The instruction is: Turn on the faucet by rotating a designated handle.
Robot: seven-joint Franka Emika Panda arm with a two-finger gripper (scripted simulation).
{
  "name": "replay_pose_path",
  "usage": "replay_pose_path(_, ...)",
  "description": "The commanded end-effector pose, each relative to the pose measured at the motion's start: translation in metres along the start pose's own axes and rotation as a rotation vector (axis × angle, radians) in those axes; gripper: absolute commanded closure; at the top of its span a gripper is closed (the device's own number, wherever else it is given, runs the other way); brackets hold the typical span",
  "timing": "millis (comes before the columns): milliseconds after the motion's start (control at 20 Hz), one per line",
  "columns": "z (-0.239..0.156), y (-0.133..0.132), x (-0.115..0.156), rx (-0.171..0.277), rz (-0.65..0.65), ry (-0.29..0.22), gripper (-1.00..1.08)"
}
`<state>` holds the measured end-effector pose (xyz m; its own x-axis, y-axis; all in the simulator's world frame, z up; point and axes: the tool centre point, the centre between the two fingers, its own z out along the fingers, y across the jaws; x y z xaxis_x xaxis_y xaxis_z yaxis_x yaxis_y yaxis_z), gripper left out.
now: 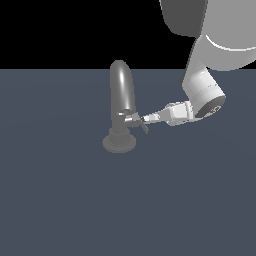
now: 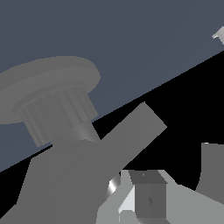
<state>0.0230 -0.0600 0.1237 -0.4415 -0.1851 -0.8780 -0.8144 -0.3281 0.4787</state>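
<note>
The faucet [image 1: 121, 87] is a shiny grey tube curved over at its top, standing on a round flanged base [image 1: 119, 143]. A short handle [image 1: 133, 119] juts sideways from its lower stem toward the exterior view's right. My gripper [image 1: 144, 120] reaches in from that side, with its tips right at the handle. Up close in the wrist view are the faucet [image 2: 52, 105] with its ribbed collar, a flat grey bar [image 2: 139, 127] projecting from the stem, and one finger [image 2: 149, 197] just beside the stem. The frames do not show how far the jaws stand apart.
The faucet stands on a flat dark blue-grey surface [image 1: 60, 200]. My arm [image 1: 205, 92] comes down from the upper right of the exterior view. A small pale piece [image 2: 218, 34] shows at the wrist view's edge.
</note>
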Motion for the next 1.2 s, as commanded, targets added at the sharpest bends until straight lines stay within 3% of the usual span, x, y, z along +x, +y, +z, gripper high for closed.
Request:
replay_pose_path(0, 0.000, -0.011, 0.013, 0.014, 0.013, -0.002, 1.08)
replay_pose_path(1150, 0.000, -0.049, 0.056, 0.019, 0.057, -0.015, 1.08)
